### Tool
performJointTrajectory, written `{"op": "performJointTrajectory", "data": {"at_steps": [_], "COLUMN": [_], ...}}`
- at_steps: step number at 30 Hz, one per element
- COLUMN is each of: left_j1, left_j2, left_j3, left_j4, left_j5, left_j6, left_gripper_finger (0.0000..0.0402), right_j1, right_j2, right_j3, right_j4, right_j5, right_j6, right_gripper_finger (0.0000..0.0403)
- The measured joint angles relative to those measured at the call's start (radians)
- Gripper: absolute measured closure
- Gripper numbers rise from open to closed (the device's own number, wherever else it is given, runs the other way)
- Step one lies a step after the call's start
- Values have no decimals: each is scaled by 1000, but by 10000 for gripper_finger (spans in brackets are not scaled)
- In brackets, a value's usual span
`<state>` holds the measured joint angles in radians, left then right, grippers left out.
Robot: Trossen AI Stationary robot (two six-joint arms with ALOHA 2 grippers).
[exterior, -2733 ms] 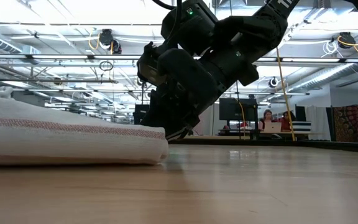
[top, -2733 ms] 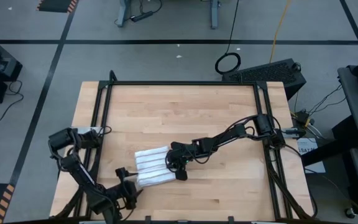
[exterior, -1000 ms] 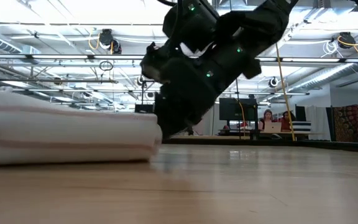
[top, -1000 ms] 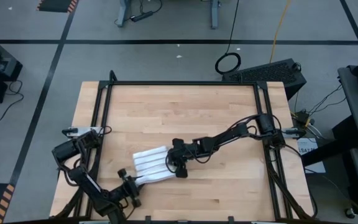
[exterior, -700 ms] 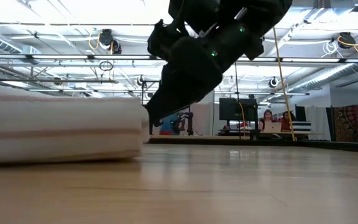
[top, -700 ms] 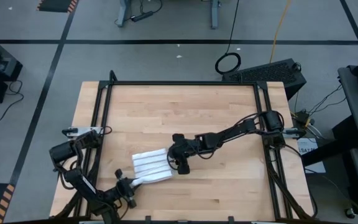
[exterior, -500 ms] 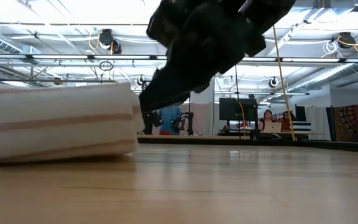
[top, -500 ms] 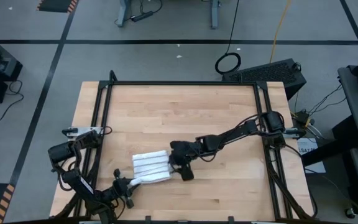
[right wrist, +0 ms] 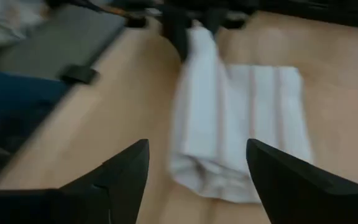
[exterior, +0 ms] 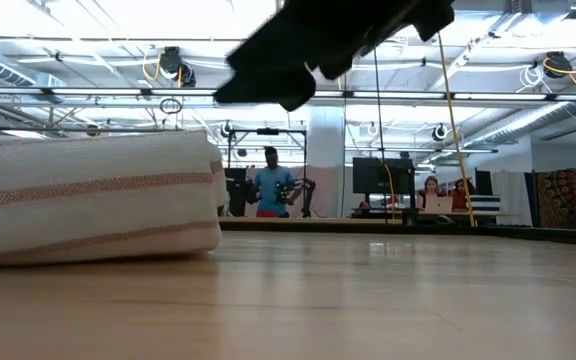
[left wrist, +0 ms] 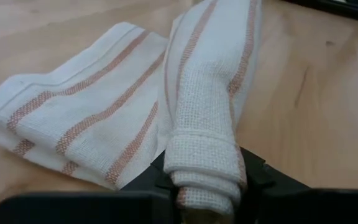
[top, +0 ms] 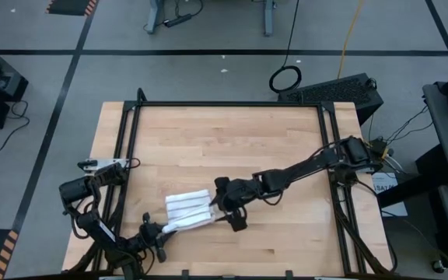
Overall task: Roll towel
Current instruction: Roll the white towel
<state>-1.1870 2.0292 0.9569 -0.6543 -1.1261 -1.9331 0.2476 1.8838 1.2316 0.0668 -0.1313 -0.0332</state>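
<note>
While the left end effector [top: 164,230] clamps the rolled end of the towel [top: 190,208] at the desk's [top: 208,140] seven o'clock, rolling should stay tight and even. At the towel's three o'clock, the right end effector [top: 232,219] hangs released, arm stretched out above the table.

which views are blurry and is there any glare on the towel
Right wrist view: motion-blurred, the white striped cloth towel smeared. Left wrist view: sharp, weave visible, no glare. Low view: dark arm blurred overhead against bright ceiling lights; towel evenly lit. High view: clear.
</note>
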Motion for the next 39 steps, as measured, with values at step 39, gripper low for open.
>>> {"op": "performJointTrajectory", "data": {"at_steps": [39], "left_j1": [303], "left_j2": [-151], "left_j3": [0], "left_j4": [352], "left_j5": [216], "left_j6": [709], "left_gripper_finger": [315], "right_j1": [144], "right_j2": [-168], "right_j3": [-263], "right_j4": [-187], "right_j5": [230], "right_j6": [74], "right_gripper_finger": [142]}}
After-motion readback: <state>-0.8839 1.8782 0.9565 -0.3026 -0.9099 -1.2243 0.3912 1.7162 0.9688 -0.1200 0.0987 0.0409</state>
